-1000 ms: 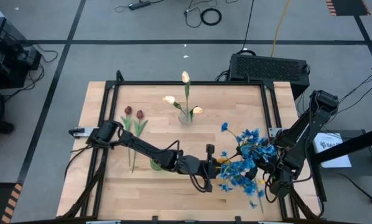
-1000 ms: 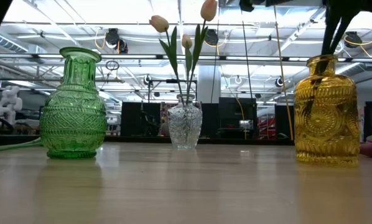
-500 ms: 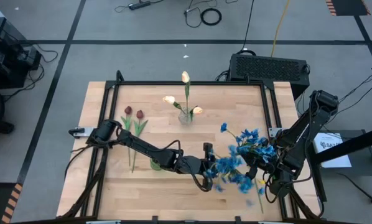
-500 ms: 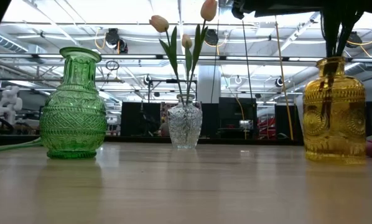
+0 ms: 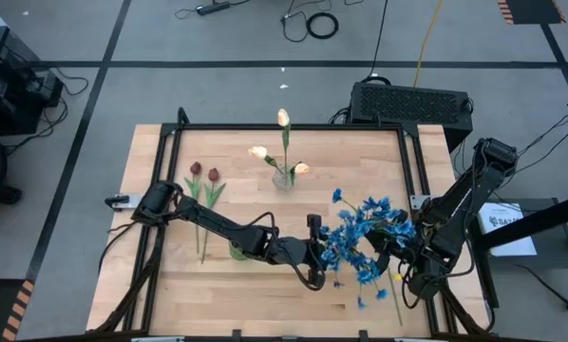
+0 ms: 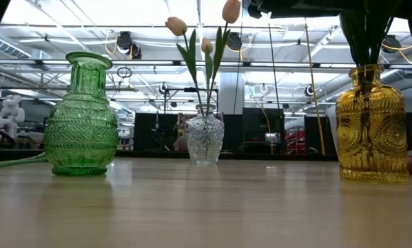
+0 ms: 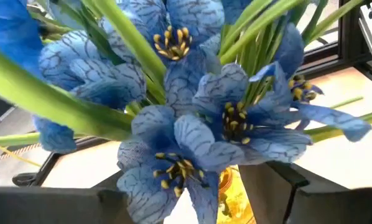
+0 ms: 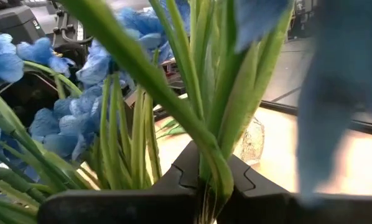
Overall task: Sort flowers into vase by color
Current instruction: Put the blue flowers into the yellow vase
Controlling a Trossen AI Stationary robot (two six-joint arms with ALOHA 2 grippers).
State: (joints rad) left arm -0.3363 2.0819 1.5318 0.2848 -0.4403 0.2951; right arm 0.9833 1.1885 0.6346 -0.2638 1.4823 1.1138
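Note:
A bunch of blue flowers (image 5: 360, 237) stands at the table's near right, its green stems going down into the yellow vase (image 6: 371, 124). My right gripper (image 8: 209, 186) is shut on those stems. My left gripper (image 7: 173, 199) reaches in from the left and is open. A blue bloom (image 7: 173, 155) hangs between its fingers, with the vase's mouth below; I cannot tell whether it touches them. Cream tulips (image 5: 282, 142) stand in the clear vase (image 6: 206, 138). Two dark red tulips (image 5: 204, 185) lie flat on the table's left. The green vase (image 6: 82, 117) holds nothing. My right gripper pinches several green stems (image 8: 204, 158) of the blue bunch between its two fingers, below the blooms. The fingers come in level from the table's right side and lie across the stems. The bunch stands nearly upright, its lower ends inside the yellow vase's neck (image 6: 366, 69).
A black frame (image 5: 293, 126) runs along the table's edges. The green vase (image 5: 238, 252) sits right beside my left arm's forearm. A black box (image 5: 412, 103) stands beyond the far right corner. Bare wood lies along the near edge and at the far left.
My left gripper has opened and tipped up a little while staying in place. The blue bunch, spread low toward the near right a second ago, has swung up and toward the left, gathering over the yellow vase. The vase has shifted slightly toward the right.

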